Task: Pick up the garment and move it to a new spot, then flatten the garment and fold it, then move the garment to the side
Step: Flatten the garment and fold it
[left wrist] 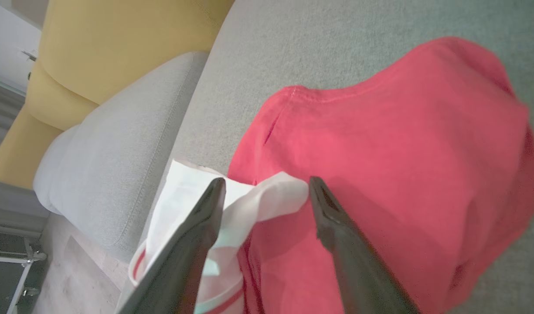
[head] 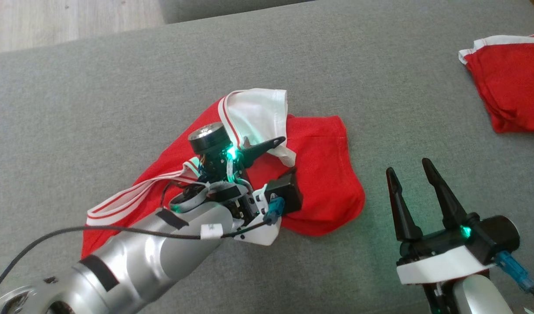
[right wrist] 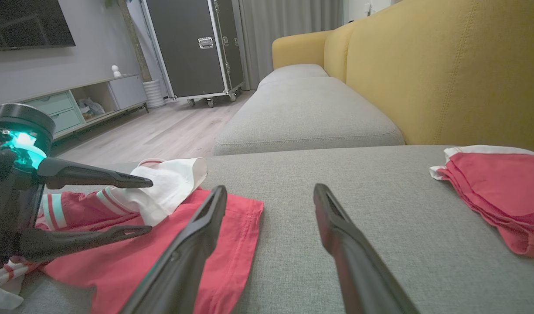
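Garment [head: 319,174] lies crumpled mid sofa seat [head: 118,87], white lining turned out. Left end effector [left wrist: 267,183] is spread wide, straddling the white fabric without clamping. Right end effector [head: 408,168] is spread and empty toward the seat's near edge. Judgement: placement looks done; flattening, folding and moving aside remain.

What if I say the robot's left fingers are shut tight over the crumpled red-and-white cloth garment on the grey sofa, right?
No. The left fingers are spread open, not shut, over the crumpled red-and-white cloth garment on the grey sofa. The left wrist view shows the gap.
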